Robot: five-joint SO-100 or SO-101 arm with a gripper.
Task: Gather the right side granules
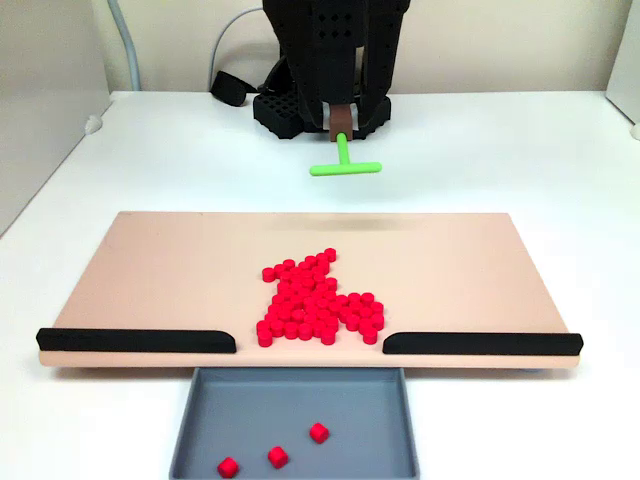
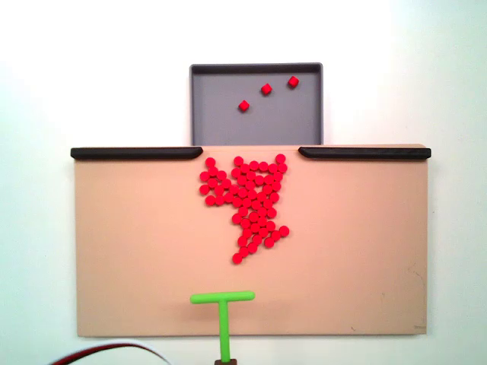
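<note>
Tool (image 1: pixel 342 124), top centre of a fixed view, pinches the green T-shaped plastic stick (image 1: pixel 345 163). Small red plastic granules (image 1: pixel 318 300) cluster mid-board, well below it; three lie in the grey tray (image 1: pixel 190 440).

**Counts on the table**

One tan board (image 1: pixel 150 270) lay flat, with two black rails (image 1: pixel 137 341) along one edge. One grey tray (image 2: pixel 221 122) held three red granules (image 2: pixel 266 89). Several dozen more granules (image 2: pixel 251 199) sat clustered on the board, too many to count exactly. One green T-shaped stick (image 2: pixel 223 304) was present.
</note>
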